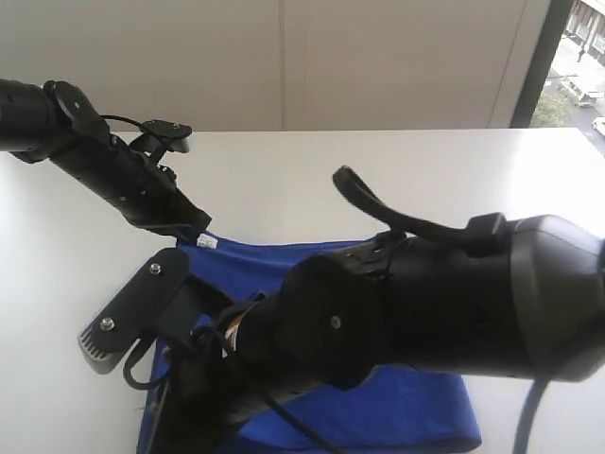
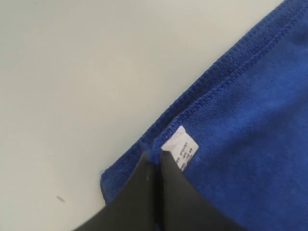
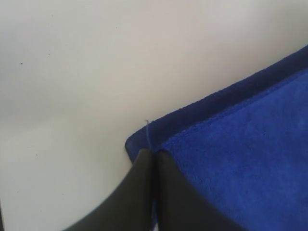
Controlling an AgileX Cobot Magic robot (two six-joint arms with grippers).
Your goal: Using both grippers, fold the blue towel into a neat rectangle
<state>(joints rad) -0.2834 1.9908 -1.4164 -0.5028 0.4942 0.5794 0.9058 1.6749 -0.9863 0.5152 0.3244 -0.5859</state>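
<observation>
- My right arm (image 1: 444,293) is closest to the camera. It fills the lower right of the exterior view and reaches across to the lower left.
- My right gripper (image 3: 153,156) has its two thin black fingers pressed together, and they pinch a corner of the blue towel (image 3: 240,159). A loose thread stands up at this corner.
- The towel lies flat on the white table (image 1: 284,170), in the lower middle of the exterior view, and is largely hidden under my right arm. At the held corners I see two layers, with one edge just above the other.
- My left arm (image 1: 104,161) comes in from the upper left and goes down to the far left corner of the towel.
- My left gripper (image 2: 156,166) is also closed. Its fingers are tight on the towel edge, just beside the small white tag (image 2: 180,147).
- Behind the table is a pale wall (image 1: 378,57), and a window (image 1: 581,57) shows in the upper right corner.
</observation>
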